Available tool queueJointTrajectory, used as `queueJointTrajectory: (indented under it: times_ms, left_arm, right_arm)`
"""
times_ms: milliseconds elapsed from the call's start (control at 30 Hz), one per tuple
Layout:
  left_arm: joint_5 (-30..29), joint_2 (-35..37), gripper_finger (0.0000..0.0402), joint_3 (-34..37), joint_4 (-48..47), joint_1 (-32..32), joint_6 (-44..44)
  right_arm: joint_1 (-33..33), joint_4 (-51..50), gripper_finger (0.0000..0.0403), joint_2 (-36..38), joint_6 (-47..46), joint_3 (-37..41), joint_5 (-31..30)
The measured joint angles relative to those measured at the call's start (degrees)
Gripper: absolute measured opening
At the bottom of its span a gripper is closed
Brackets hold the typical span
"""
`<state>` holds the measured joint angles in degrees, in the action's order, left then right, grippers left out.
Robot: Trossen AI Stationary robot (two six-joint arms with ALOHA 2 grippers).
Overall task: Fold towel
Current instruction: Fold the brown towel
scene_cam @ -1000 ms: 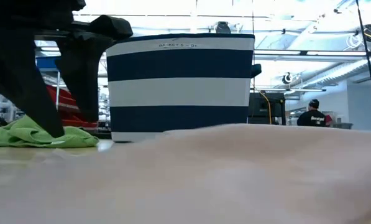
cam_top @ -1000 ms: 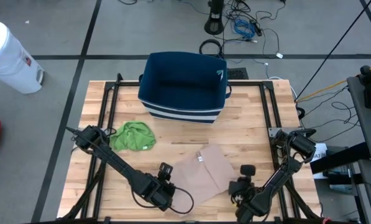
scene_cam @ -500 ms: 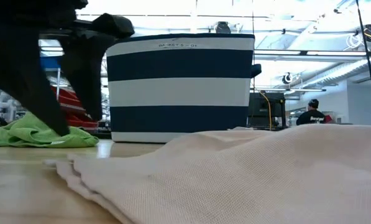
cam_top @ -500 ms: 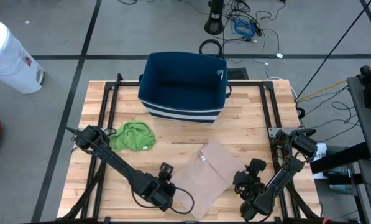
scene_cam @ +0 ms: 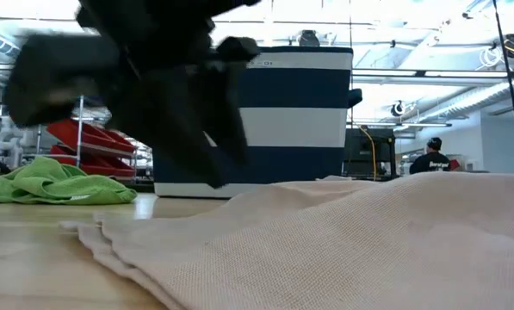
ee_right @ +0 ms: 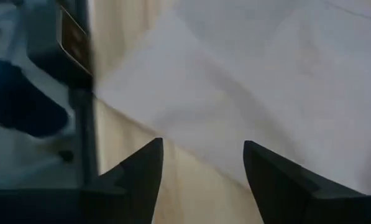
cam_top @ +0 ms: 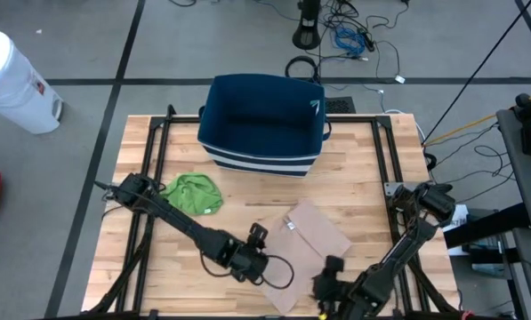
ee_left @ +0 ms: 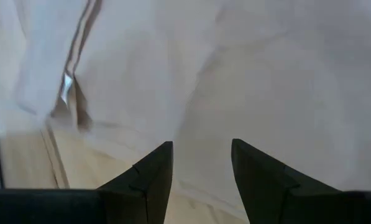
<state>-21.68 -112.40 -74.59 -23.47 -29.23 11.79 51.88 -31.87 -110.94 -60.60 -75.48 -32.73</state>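
Towel (cam_top: 302,246) looks thin, floppy, light; grab at corner or hem. Left gripper (cam_top: 258,258) open over left edge, right gripper (cam_top: 327,283) open, empty, near edge.

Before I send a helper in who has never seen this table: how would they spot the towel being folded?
Start at the navy and white striped basket at the back of the wooden table. In front of it, near the front edge, lies the beige towel, flat and folded. The only other cloth, a green one, lies crumpled farther left.
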Motion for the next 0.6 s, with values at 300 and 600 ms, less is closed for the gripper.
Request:
queueJointTrajectory:
  times_ms: [300, 600]
  left_arm:
    - [8.71, 0.0, 0.017, 2.23, 3.32, 4.91, 9.73]
    - [17.37, 0.0, 0.017, 2.52, 4.82, 8.54, 13.03]
  right_arm:
    - [-3.49, 3.25, 0.0172, -5.35, -1.1, 0.07, 0.18]
    - [-5.17, 6.93, 0.0177, -9.74, 0.21, -0.22, 2.59]
